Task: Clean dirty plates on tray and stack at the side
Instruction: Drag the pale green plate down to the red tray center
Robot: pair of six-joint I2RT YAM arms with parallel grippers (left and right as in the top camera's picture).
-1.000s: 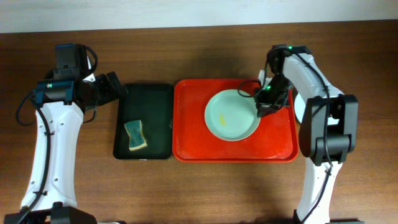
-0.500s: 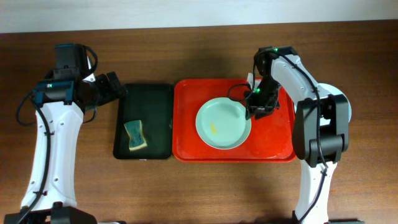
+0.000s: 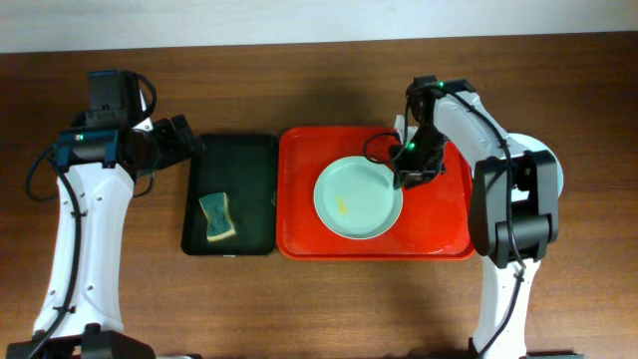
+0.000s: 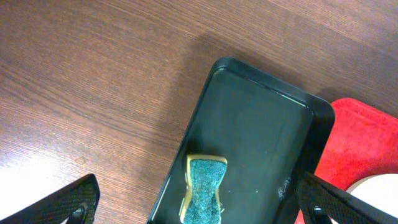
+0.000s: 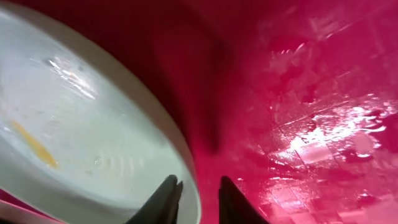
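Note:
One pale mint-blue dirty plate with a small yellow smear lies in the middle of the red tray. My right gripper is low at the plate's right rim. In the right wrist view the right gripper is narrowly open. It straddles the rim: one finger over the plate, the other over the tray floor, with red showing between rim and finger. My left gripper hovers wide open at the black tray's upper left corner, holding nothing.
A black tray lies left of the red one with a green and yellow sponge in its lower part. The sponge shows between the left fingers in the left wrist view. A pale curved edge peeks from behind the right arm.
The plate has slid left on the red tray, drawn by the right gripper at its rim. The right jaws have since loosened on the rim. The left arm has not moved.

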